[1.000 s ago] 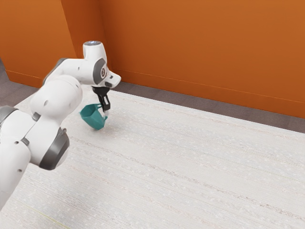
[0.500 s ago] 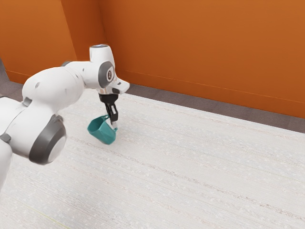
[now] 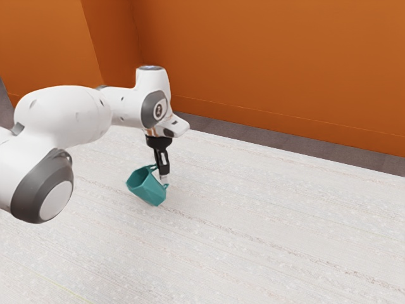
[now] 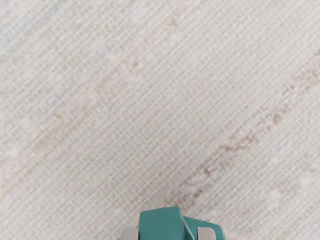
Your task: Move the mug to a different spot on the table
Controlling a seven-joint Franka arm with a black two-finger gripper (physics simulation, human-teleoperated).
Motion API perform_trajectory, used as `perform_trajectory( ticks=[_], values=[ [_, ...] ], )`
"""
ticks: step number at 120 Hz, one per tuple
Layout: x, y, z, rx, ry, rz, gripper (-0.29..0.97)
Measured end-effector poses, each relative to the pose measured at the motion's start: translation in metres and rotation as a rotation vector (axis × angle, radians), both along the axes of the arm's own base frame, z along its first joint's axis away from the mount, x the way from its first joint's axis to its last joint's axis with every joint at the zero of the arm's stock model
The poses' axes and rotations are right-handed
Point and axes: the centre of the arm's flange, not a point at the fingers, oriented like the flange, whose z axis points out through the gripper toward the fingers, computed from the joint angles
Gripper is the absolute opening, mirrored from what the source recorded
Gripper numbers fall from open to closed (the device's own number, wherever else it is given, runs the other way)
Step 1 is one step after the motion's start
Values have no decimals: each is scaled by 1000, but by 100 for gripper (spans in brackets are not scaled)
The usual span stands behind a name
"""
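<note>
A teal mug (image 3: 147,187) hangs tilted just above the white table (image 3: 266,215), its open mouth facing the exterior view's left. My black gripper (image 3: 162,173) points straight down and is shut on the mug's handle at its upper right side. In the wrist view a piece of the teal mug (image 4: 167,225) sits right under my hand, with the pale fingertips (image 4: 131,234) on either side of it and the woven table surface (image 4: 150,100) beyond.
Orange walls (image 3: 266,57) stand behind the table, with a grey floor strip (image 3: 285,140) along the table's far edge. My white arm (image 3: 63,126) fills the exterior view's left. The table stretches wide toward the exterior view's right and front.
My gripper has carried the mug toward the exterior view's right and a little nearer the front, with the arm swinging along. The mug stays tilted in the grip.
</note>
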Motion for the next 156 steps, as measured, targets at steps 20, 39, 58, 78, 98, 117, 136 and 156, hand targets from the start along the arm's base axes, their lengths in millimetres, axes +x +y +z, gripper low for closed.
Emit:
perform_trajectory(
  ticks=[20, 39, 58, 78, 98, 117, 136, 156],
  values=[
    [-3, -13, -6, 7, 12, -2, -2],
    [-5, -15, -20, 18, 31, 12, -2],
    [-5, -16, -40, 36, 53, 24, -3],
    [-4, -22, -49, 35, 57, 29, 12],
    [-4, -23, -48, 31, 55, 35, 42],
    [-3, -30, -47, 29, 50, 29, 56],
    [6, -54, -35, 19, 11, -7, 62],
    [8, -58, -32, 17, -1, -11, 65]
  ],
)
